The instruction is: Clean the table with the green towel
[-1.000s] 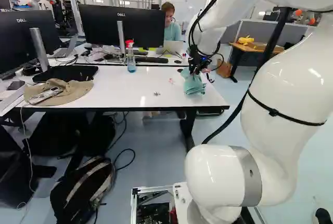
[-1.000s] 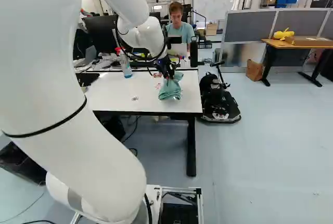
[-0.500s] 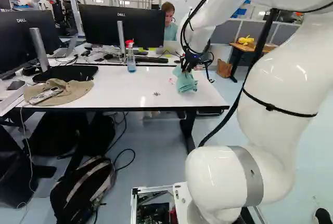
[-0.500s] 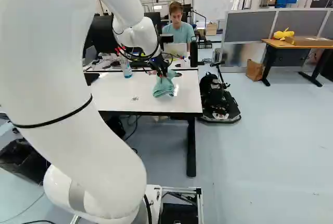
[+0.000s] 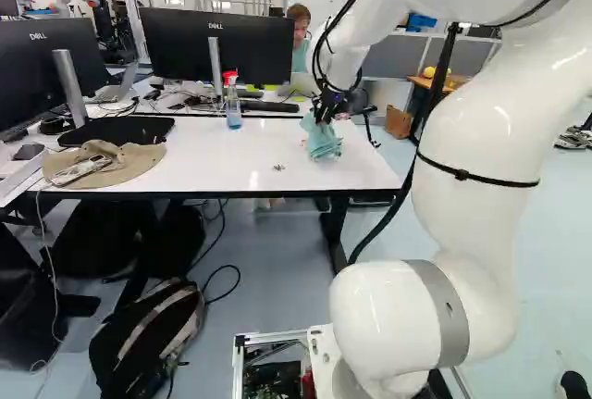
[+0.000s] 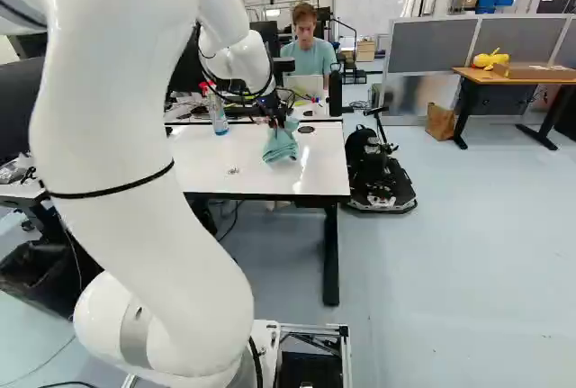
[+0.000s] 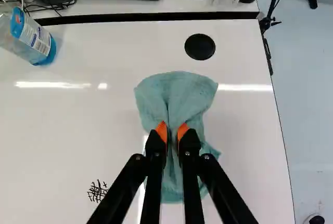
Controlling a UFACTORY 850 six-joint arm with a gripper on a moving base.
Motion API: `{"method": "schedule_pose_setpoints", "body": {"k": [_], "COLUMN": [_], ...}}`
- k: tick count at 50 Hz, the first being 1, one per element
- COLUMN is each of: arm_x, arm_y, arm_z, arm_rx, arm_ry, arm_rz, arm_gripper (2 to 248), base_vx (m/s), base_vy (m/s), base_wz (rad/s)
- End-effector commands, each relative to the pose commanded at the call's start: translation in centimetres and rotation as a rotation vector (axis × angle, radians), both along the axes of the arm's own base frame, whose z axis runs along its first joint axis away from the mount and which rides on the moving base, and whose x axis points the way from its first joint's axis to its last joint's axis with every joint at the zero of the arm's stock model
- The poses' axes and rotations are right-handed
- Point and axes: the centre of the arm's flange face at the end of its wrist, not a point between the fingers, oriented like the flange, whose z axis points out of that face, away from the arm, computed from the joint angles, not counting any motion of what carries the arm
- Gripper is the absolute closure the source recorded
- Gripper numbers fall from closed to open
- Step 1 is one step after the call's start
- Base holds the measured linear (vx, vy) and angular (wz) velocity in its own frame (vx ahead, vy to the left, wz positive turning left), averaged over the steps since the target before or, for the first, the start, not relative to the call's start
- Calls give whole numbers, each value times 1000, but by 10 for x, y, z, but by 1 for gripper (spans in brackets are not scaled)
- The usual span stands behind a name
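Observation:
In the left base view my gripper [image 5: 326,114] is over the right part of the white table [image 5: 208,163], its fingers in the top of the green towel [image 5: 324,144]. The wrist view has both orange pads of the gripper [image 7: 173,132] pinching a fold of the towel [image 7: 177,96], which spreads out ahead of and under them. Black scribbled marks [image 7: 97,190] show on the tabletop beside the fingers. Whether the towel's underside touches the table I cannot tell.
A spray bottle [image 5: 233,103] stands near the table's far edge. Left of it lie a tan hat [image 5: 129,164] and a black mat [image 5: 116,130]. Monitors [image 5: 217,47] stand behind. A backpack [image 5: 153,334] is on the floor, and a scooter [image 6: 378,172] stands beside the table.
The arm has swung left in the left base view, carrying the towel with it across the tabletop and slightly toward the far edge. The base has stayed put.

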Motion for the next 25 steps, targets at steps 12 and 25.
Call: {"method": "schedule_pose_setpoints", "body": {"k": [12,25], "arm_x": [10,15], "arm_y": [0,0], "arm_z": [-10,-26], "arm_rx": [1,2], "arm_ry": [14,42], "arm_rz": [1,1], "arm_gripper": [208,208], "base_vx": [0,0], "base_vy": [0,0], "base_wz": [0,0]}}
